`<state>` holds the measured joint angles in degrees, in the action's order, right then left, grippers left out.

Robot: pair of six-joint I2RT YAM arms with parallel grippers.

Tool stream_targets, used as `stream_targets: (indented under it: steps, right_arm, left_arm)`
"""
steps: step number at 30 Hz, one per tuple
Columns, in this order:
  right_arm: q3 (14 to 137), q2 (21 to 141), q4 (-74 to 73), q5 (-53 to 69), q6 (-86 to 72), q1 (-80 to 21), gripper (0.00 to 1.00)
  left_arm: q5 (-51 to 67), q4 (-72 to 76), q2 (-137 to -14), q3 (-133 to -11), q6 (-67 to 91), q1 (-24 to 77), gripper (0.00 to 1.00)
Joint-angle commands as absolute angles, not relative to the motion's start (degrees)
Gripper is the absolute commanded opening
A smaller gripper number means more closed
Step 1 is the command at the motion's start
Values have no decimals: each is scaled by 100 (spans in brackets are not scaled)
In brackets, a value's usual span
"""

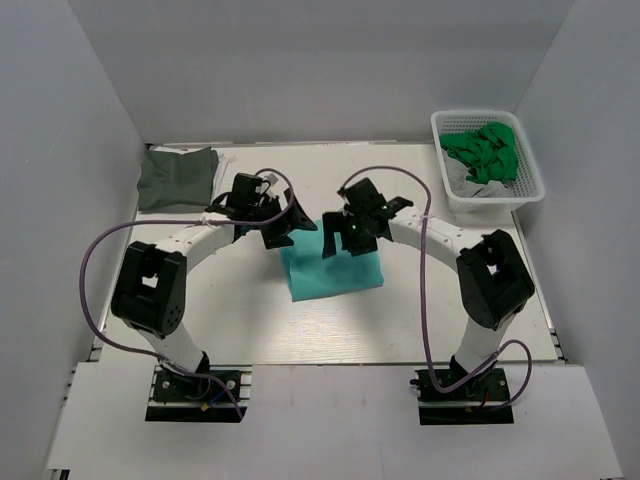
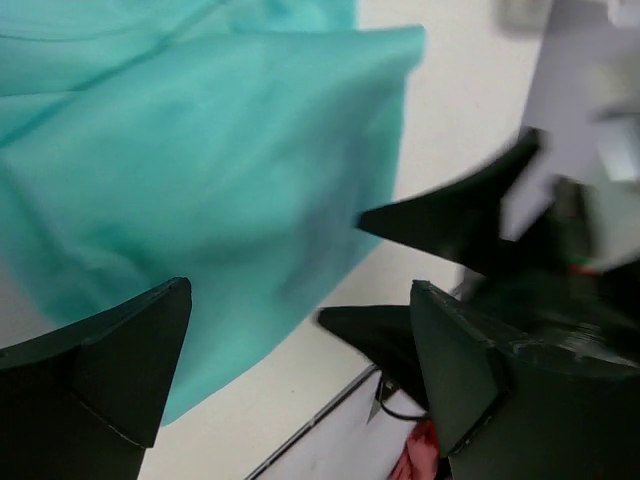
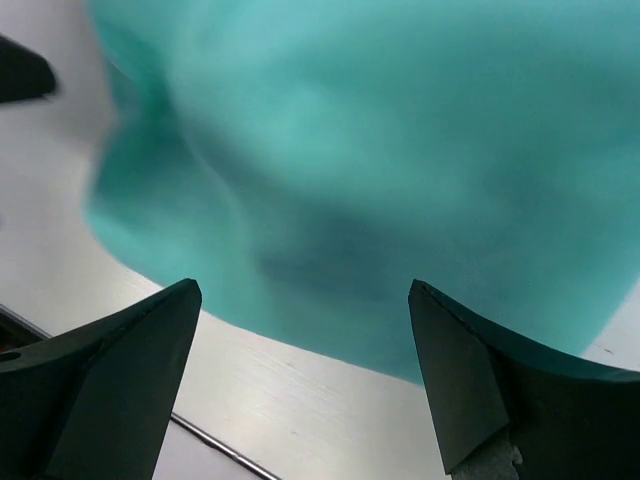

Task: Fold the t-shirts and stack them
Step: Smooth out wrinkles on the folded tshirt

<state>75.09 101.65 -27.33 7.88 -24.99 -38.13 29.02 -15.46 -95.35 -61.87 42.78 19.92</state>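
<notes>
A teal t-shirt [image 1: 332, 272] lies folded into a rough rectangle at the middle of the table. A dark grey-olive t-shirt [image 1: 175, 177] sits folded at the far left. My left gripper [image 1: 284, 226] hovers over the teal shirt's far left corner, my right gripper [image 1: 346, 236] over its far edge. In the left wrist view the left gripper [image 2: 300, 290] is open, with teal cloth [image 2: 200, 170] below and nothing between the fingers. The right wrist view shows the right gripper [image 3: 305, 285] open above the teal cloth [image 3: 380, 150] and holding nothing.
A white mesh basket [image 1: 530, 172] at the back right holds a crumpled green cloth [image 1: 485, 150] and something white. The right arm's dark fingers [image 2: 450, 215] show close by in the left wrist view. White walls enclose the table on three sides.
</notes>
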Motion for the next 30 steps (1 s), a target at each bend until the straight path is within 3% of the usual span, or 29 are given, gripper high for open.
stream_targets:
  steps: [1,8,14,19,23,27,30]
  right_arm:
    - [6927,10063,-1768,1449,-1961,-3858,90]
    - [5899,9994,-1547,1222,-1960,-3885,90]
    - [4879,9036,-2046,1521,-1846,-4060,90]
    - [4658,7946,-2505,1643,-1994,-4341,90]
    - [5052,7402,-2575,1416,-2363,-4272,90]
    - [5291,7295,-2584,-733,-3064,-4131,90]
    - [5738,7662,-2610,-1239,-3286,-3824,90]
  left_arm:
    - [3682,-906,-9772,-6459,4359,2310,100]
    - [3735,-1090,-10038,-5732,4359,2777,100]
    - [3586,-1310,-9519,-4774,4228,3172,100]
    - [3209,-1827,-8817,-4868,4079,3471,100]
    - [2061,-2609,-8263,-5448,3947,3472,100]
    - [697,-3776,-8200,-6081,4348,3375,100]
    - [-350,-4323,-8331,-6344,4745,3244,100]
